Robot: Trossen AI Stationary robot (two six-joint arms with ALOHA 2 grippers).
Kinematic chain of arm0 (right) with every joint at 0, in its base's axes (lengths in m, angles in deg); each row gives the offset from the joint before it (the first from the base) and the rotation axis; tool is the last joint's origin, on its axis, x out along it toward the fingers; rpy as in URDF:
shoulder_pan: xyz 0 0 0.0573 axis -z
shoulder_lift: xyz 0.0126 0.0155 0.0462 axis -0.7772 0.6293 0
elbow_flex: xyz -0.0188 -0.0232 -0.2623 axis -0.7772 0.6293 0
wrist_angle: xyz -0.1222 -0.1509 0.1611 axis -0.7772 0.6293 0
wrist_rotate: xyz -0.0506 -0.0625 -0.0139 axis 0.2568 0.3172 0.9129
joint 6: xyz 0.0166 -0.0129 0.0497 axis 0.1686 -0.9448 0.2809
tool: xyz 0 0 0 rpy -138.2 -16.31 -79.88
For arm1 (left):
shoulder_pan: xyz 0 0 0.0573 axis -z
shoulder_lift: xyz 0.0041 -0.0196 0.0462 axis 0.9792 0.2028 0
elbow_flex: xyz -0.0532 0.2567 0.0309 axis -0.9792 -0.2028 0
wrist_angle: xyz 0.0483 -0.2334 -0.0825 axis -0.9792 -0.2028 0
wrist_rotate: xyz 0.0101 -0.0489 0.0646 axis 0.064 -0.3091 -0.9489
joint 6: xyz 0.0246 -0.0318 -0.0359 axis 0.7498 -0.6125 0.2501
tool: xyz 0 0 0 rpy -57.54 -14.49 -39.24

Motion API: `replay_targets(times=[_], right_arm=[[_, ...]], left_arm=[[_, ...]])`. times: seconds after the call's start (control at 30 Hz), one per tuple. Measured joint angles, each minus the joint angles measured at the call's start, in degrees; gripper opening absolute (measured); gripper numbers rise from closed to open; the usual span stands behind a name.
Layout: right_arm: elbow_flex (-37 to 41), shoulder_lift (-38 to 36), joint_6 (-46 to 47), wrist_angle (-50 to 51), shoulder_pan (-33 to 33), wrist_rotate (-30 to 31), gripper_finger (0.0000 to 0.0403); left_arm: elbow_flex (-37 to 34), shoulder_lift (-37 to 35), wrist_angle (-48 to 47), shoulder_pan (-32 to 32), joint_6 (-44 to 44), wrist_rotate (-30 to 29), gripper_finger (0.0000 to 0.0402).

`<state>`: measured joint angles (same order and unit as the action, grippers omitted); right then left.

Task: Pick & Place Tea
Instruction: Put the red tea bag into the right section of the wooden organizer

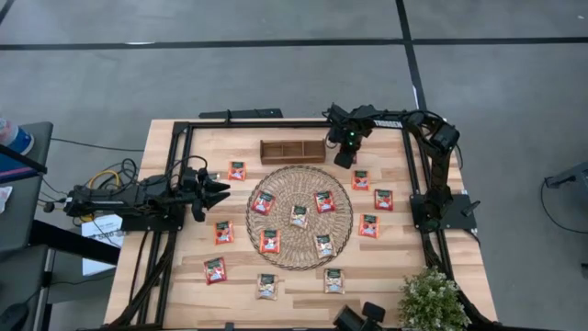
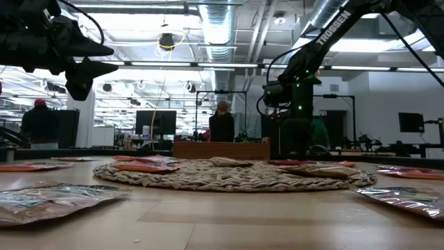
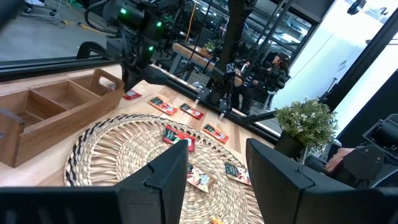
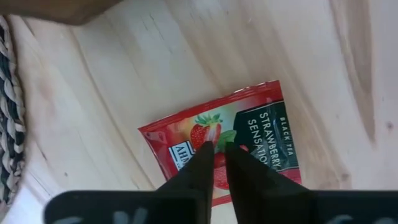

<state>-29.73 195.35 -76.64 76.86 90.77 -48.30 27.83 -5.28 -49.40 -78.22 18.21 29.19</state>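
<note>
The right end effector (image 4: 216, 149) is pinched nearly closed on a red strawberry tea sachet (image 4: 249, 134) lying flat on the desk (image 1: 386, 267), to the right of the wooden tray (image 1: 292, 151) and near the woven mat (image 1: 299, 217). The left end effector (image 1: 219, 191) hovers open, left of the mat.

The right gripper (image 4: 216, 148) hides the red sachet's (image 4: 261, 124) middle

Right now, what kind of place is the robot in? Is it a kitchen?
Not a kitchen. It looks like a robot lab or big workshop: bare pipes and ducts overhead, computer screens and people behind, and a wooden table fenced by a black frame.
</note>
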Motion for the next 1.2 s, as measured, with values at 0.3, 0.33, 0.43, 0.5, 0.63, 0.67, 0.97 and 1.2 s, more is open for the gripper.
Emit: replay_targets(times=[0.3,0.33,0.43,0.5,0.63,0.67,0.97,1.2], right_arm=[[0.0,0.0,1.5,1.6,0.0,-2.1,0.0008],[0.0,0.0,1.5,1.7,0.0,-2.6,0.0008],[0.0,0.0,2.3,1.7,0.0,-4.1,0.0002],[0.0,0.0,3.0,1.7,0.0,-4.8,0.0002],[0.0,0.0,3.4,1.7,0.1,-5.5,0.0003],[0.0,0.0,3.4,1.7,0.1,-5.8,0.0003],[0.0,0.0,3.3,1.5,-2.5,-6.0,0.0036],[-0.4,-0.3,3.0,3.7,-4.7,-6.0,0.0098]], left_arm=[[0.0,0.0,0.0,0.0,0.0,0.0,0.0154],[0.0,0.0,0.0,0.0,0.1,0.0,0.0154],[0.0,0.0,0.0,0.0,0.1,0.0,0.0154],[0.0,0.0,0.0,0.0,0.1,0.0,0.0154],[0.0,0.0,0.0,0.0,0.1,0.0,0.0154],[0.0,0.0,0.0,0.0,0.1,0.0,0.0154],[0.0,0.0,0.0,0.0,0.1,0.0,0.0154],[0.0,0.0,0.0,0.0,0.2,0.0,0.0154]])
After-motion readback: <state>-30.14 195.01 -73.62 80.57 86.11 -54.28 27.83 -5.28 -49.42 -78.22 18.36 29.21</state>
